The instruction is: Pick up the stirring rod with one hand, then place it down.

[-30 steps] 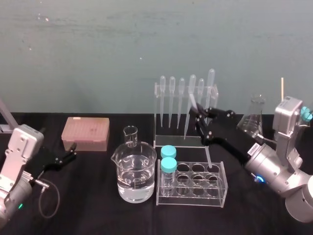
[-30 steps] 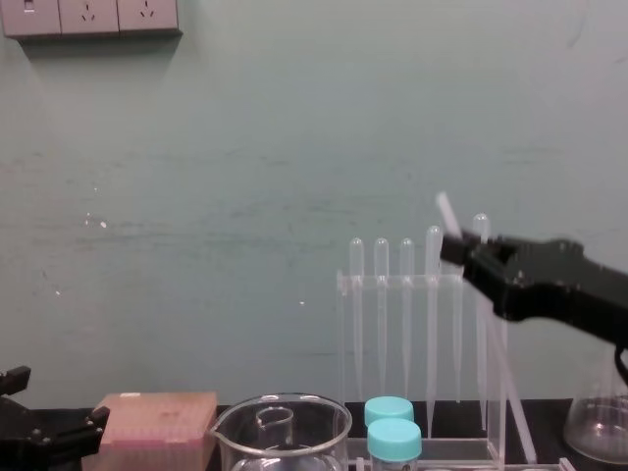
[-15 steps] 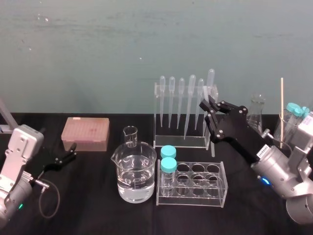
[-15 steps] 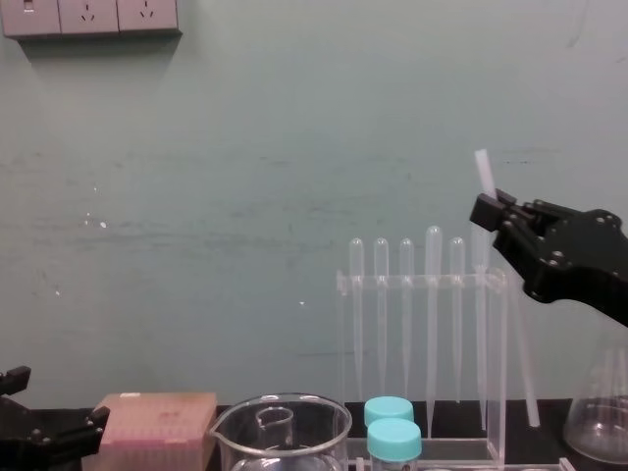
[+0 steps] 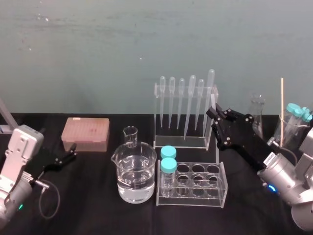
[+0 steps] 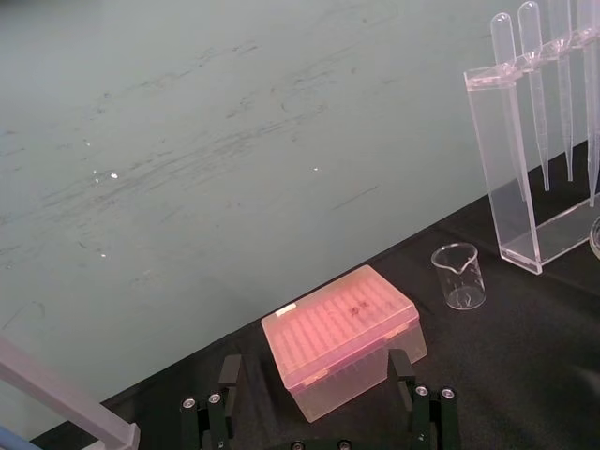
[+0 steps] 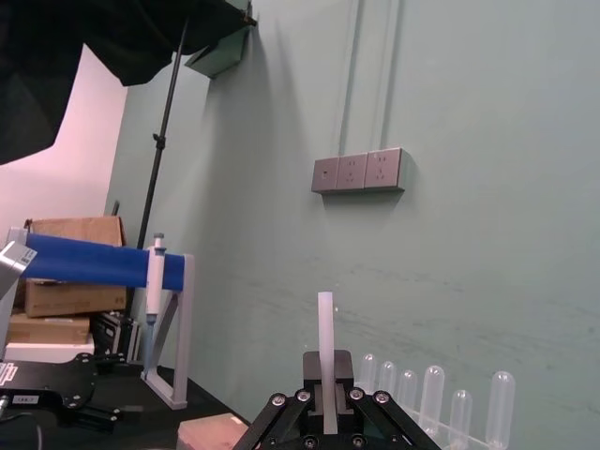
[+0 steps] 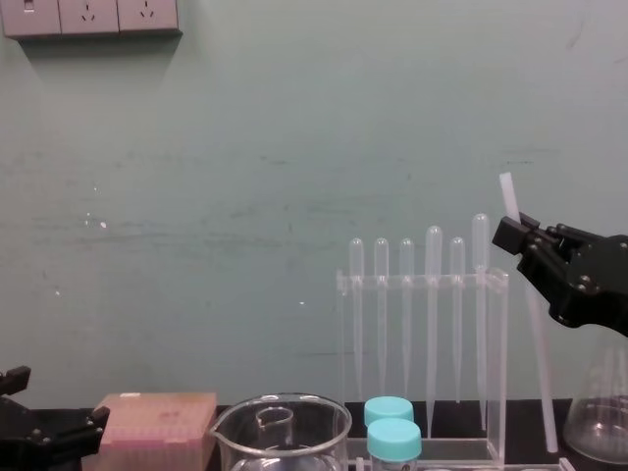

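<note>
Rod (image 8: 537,353): in the chest view a stretch below its top is hidden where the right end effector (image 8: 520,238) clamps it. In the right wrist view its lower length sits behind the fingers (image 7: 281,417), which are cut by the bottom edge. In the head view the rod is hard to tell apart from the clear rack (image 5: 157,115) behind it.

Flask (image 8: 594,432): cut by the right and bottom edges, neck partly behind the end effector.

Beaker (image 8: 280,427), capped tubes (image 8: 392,427), tip box (image 8: 157,427): lower parts cut by the bottom edge.

Left end effector (image 8: 44,432): cut off at the lower-left corner.
</note>
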`<state>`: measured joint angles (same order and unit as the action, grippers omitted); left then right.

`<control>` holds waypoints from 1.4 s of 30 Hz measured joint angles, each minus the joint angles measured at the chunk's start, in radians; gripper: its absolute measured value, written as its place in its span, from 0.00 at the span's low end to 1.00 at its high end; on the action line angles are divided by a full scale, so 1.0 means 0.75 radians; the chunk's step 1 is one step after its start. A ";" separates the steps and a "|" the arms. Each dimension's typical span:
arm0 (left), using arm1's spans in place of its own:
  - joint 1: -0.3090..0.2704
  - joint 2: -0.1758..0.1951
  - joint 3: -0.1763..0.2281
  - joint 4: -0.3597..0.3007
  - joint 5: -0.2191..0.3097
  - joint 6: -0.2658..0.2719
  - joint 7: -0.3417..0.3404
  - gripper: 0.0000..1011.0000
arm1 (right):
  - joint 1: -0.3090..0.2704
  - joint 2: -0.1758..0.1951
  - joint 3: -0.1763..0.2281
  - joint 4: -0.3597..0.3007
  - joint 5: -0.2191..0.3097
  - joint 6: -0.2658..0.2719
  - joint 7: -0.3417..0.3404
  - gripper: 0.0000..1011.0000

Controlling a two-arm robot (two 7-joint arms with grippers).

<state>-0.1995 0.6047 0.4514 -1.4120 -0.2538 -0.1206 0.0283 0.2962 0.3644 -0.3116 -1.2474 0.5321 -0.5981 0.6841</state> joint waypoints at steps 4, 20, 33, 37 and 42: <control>0.000 0.000 0.000 0.000 0.000 0.000 0.000 0.99 | 0.001 0.000 -0.001 0.000 -0.001 -0.003 0.000 0.07; 0.000 0.000 0.000 0.000 0.000 0.000 0.000 0.99 | 0.004 -0.002 -0.005 -0.002 -0.004 -0.009 -0.001 0.07; 0.000 0.000 0.000 0.000 0.000 0.000 0.000 0.99 | 0.005 -0.002 -0.006 -0.003 -0.004 -0.011 -0.001 0.07; 0.000 0.000 0.000 0.000 0.000 0.000 0.000 0.99 | 0.005 -0.002 -0.006 -0.003 -0.004 -0.011 -0.001 0.07; 0.000 0.000 0.000 0.000 0.000 0.000 0.000 0.99 | 0.005 -0.002 -0.006 -0.003 -0.004 -0.011 -0.001 0.07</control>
<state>-0.1995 0.6047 0.4514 -1.4120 -0.2539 -0.1206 0.0283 0.3001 0.3631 -0.3157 -1.2494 0.5291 -0.6066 0.6836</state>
